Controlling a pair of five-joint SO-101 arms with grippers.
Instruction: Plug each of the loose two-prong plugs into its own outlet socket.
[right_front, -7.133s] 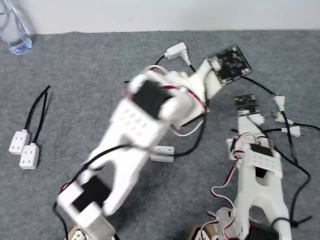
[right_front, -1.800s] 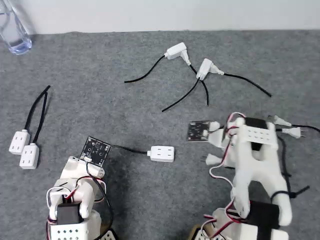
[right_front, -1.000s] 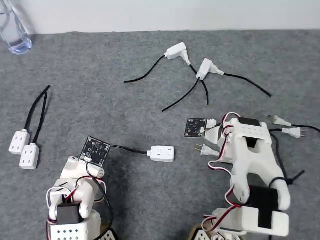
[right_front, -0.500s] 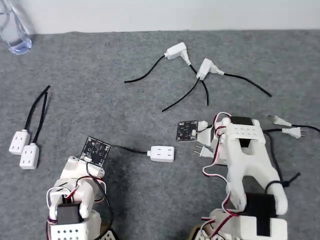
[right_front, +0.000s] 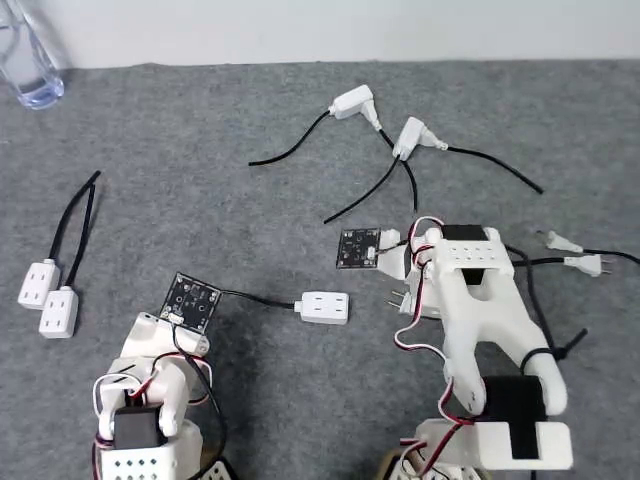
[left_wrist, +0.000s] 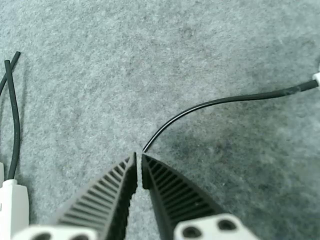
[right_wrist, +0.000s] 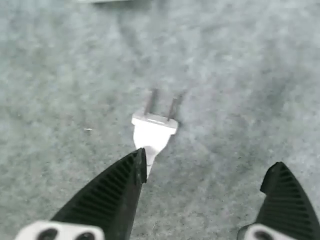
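The right gripper (right_wrist: 206, 172) had ridged black fingers spread wide beside a white two-prong plug (right_wrist: 154, 127) on the fuzzy grey counter (right_wrist: 250, 75). The left gripper (left_wrist: 138, 162) had its fingers close together.

The high view looks steeply down on the whole surface (right_front: 200, 130). Wrist views look closely past the left hand (left_wrist: 138, 159) and right hand (right_wrist: 208, 160); right and high share a plug (right_wrist: 154, 127).

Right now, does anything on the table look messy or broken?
Nothing looks broken or spilled. Two black cords at the far side cross each other, and a two-prong plug lies loose by the open right gripper, not in the outlet socket.
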